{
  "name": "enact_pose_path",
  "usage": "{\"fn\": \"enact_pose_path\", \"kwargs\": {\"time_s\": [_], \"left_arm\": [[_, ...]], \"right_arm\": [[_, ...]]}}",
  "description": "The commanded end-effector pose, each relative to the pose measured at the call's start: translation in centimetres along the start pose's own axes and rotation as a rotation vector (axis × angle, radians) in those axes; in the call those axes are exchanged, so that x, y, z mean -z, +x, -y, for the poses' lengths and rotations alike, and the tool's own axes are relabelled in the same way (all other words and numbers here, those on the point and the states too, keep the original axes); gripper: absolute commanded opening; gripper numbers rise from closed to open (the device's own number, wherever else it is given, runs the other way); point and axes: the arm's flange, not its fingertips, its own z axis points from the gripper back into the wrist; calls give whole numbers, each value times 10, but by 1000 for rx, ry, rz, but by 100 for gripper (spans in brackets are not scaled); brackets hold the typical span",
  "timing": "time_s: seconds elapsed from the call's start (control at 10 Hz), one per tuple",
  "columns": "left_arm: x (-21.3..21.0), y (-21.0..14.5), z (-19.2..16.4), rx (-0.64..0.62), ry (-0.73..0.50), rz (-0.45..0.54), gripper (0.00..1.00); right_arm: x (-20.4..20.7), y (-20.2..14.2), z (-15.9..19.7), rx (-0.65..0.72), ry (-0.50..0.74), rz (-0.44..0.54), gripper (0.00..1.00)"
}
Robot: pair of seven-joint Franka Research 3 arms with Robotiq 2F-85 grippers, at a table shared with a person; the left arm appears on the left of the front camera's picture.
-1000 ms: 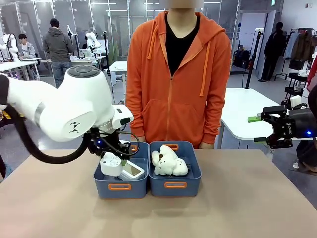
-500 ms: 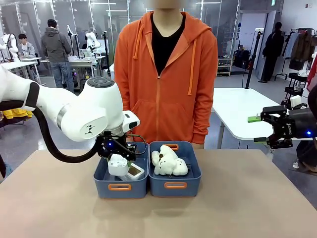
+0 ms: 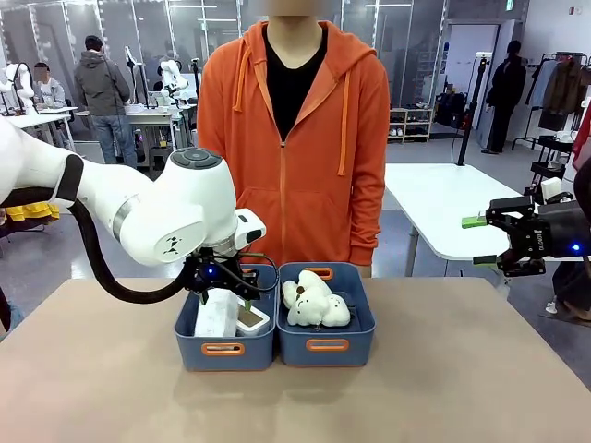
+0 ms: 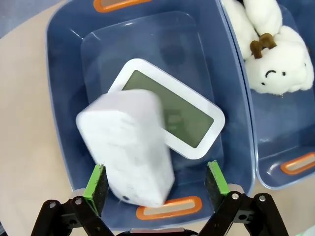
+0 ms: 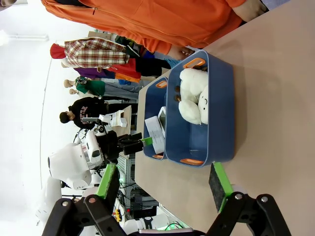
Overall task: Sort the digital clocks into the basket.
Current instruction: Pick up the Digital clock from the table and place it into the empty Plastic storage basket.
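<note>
A cream plush toy [image 3: 315, 301] is seen lying in the right-hand blue bin [image 3: 326, 346]; that bin is set on the tan table [image 3: 443, 388]; a person in an orange hoodie [image 3: 294, 148] is placed just behind it.

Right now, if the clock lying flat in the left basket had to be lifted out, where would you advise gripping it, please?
Probably from straight above, pinching the flat clock across its short width at the exposed end. It lies screen-up on the floor of the left basket, and the tilted clock that sits between the open left gripper pads covers its other end.
</note>
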Motion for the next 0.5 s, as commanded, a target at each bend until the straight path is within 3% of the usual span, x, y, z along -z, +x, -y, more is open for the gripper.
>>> {"fn": "enact_pose_path", "kwargs": {"time_s": [0.0, 0.4], "left_arm": [[-5, -1, 3, -34, 10, 35, 100], [-2, 1, 0, -3, -1, 4, 100]], "right_arm": [[0, 0, 0, 2, 0, 3, 93], [0, 0, 0, 2, 0, 3, 93]]}}
